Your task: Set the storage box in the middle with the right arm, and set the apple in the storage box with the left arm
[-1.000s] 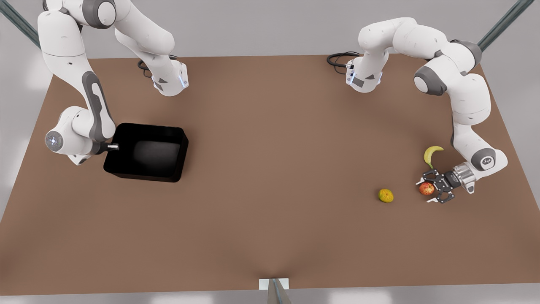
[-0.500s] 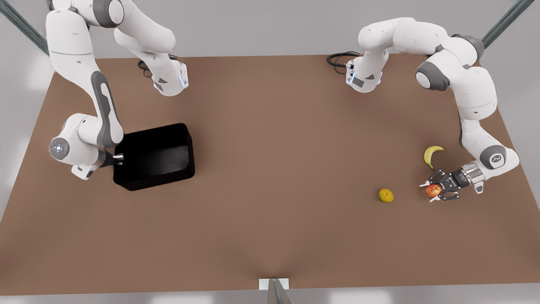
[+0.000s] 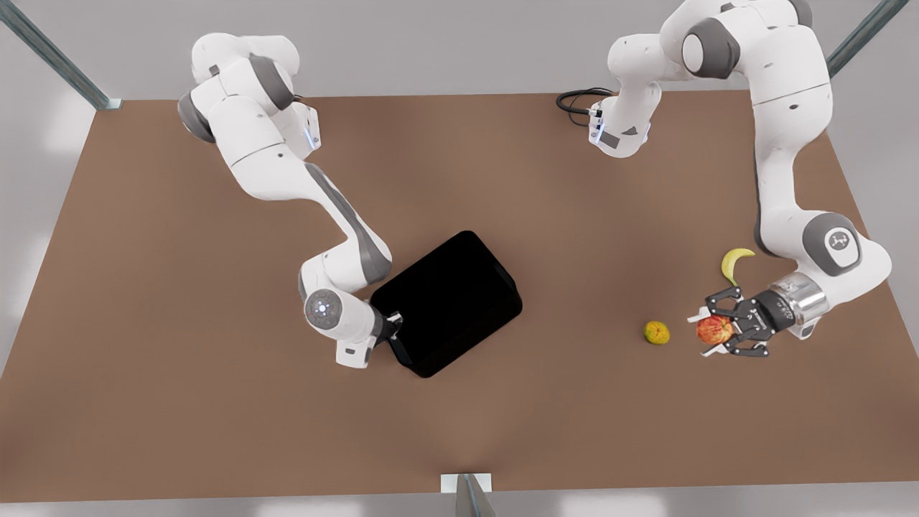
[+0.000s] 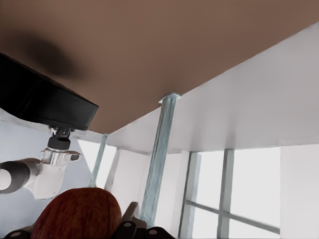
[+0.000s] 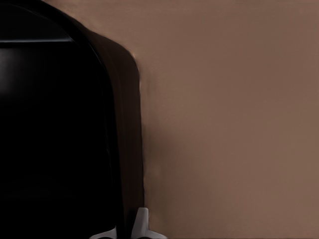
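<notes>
Currently the right gripper (image 3: 394, 324), clamped on the storage box (image 3: 449, 301) rim, holds it near the table (image 3: 143, 359) middle. At the front view's right, the left gripper (image 3: 712, 330) grips the apple (image 3: 711, 330). Next: release the box, carry the apple over.

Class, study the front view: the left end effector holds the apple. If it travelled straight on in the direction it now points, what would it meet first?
The left end effector, shut on the apple, points toward the front view's left. The yellow-green fruit lies first in that line, well before the storage box. Since the apple looks lifted, it might pass above the fruit.
</notes>
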Controlling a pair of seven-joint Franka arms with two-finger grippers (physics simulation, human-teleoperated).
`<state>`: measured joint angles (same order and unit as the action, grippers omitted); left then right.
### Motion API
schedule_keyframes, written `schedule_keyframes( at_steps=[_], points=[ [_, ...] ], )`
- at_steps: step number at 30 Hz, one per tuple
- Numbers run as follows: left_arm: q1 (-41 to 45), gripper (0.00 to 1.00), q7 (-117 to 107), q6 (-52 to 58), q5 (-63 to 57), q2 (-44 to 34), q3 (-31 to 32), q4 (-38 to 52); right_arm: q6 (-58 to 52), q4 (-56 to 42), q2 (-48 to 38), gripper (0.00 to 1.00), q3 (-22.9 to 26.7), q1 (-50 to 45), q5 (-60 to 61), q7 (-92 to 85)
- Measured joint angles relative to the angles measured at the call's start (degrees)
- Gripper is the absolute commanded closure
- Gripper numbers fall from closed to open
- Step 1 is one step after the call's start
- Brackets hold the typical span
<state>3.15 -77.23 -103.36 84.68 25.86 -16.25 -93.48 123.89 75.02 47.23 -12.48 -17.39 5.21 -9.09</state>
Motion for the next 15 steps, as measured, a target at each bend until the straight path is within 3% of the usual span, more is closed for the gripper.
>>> schedule_keyframes(
  at_steps=[2, 3, 4, 5, 11, 13, 15],
  points=[
    [6.8, 0.79, -3.5, -3.4, -4.6, 0.4, 0.1, 1.5, 3.9, -0.4, 1.5, 0.79, -0.2, -1.5, 0.0, 1.5],
    [10.9, 0.79, -5.9, -7.4, -6.7, 0.7, 0.1, 1.8, 4.5, -0.4, 1.5, 0.66, -1.2, -1.5, -0.1, 2.8],
    [13.2, 0.79, -7.6, -9.6, -8.9, 1.4, 0.2, 2.5, 4.6, -0.4, 1.8, 0.15, -1.2, -1.5, -0.2, 3.0],
    [16.9, 0.79, -10.3, -12.6, -11.2, 2.4, 0.3, 3.1, 6.3, -0.1, 1.9, 0.00, -1.2, -1.4, -0.4, 2.8],
    [31.2, 0.79, -34.0, -22.6, -38.5, 6.4, 0.3, 8.7, 3.3, -1.8, 0.5, 0.00, -0.8, -0.7, -0.4, 2.2],
    [34.4, 0.79, -43.1, -22.7, -53.0, 10.5, 0.3, 13.8, -7.3, -2.3, -4.5, 0.00, -0.4, 4.9, -0.4, 2.1],
    [36.3, 0.79, -53.2, -22.6, -69.7, 16.0, 0.1, 21.0, -25.8, -1.4, -14.2, 0.00, 0.3, 15.5, -1.1, 0.6]
  ],
)
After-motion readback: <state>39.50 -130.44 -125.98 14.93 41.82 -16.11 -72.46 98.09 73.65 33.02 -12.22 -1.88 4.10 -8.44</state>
